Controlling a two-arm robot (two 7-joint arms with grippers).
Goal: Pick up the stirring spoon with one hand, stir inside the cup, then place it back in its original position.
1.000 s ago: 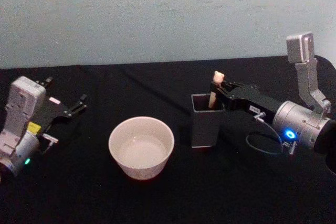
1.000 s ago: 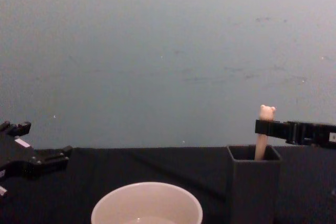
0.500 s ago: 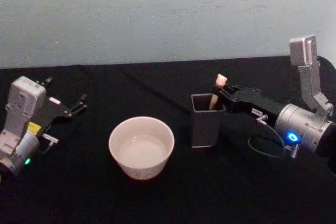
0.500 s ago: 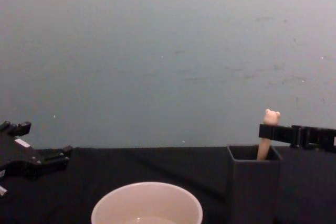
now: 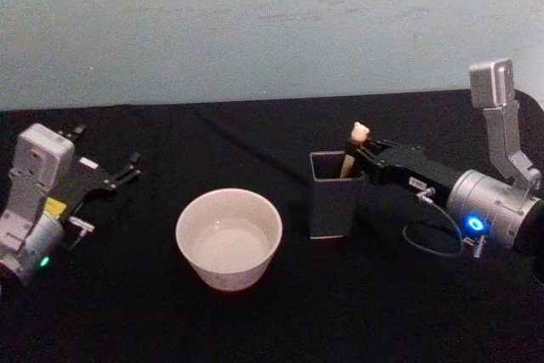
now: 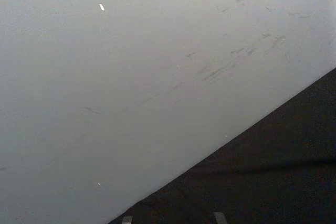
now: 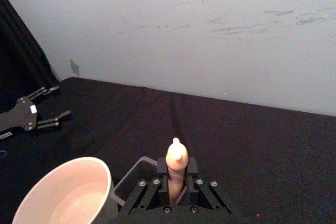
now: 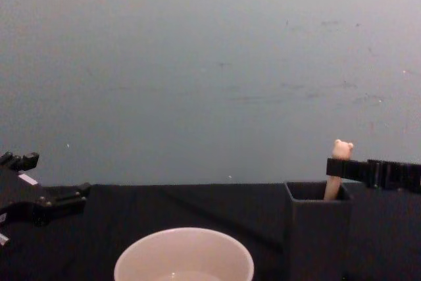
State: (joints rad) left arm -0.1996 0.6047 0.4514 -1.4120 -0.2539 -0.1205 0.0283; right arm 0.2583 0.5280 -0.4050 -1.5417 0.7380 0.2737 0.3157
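Observation:
The stirring spoon stands in the dark grey holder box, its bear-head handle leaning toward the right. My right gripper reaches in from the right, level with the box's top, and is shut on the beige handle just below the bear head. In the right wrist view the fingers press the spoon from both sides. The spoon's shaft and bowl are hidden inside the box. The cream cup sits left of the box, with a gap between them. My left gripper rests open at the far left.
A black cloth covers the table, and a pale wall rises behind it. Open cloth lies in front of the cup and box and between the cup and the left gripper.
The right gripper has shifted slightly right and down with the handle. The spoon still leans right. The left arm has not moved.

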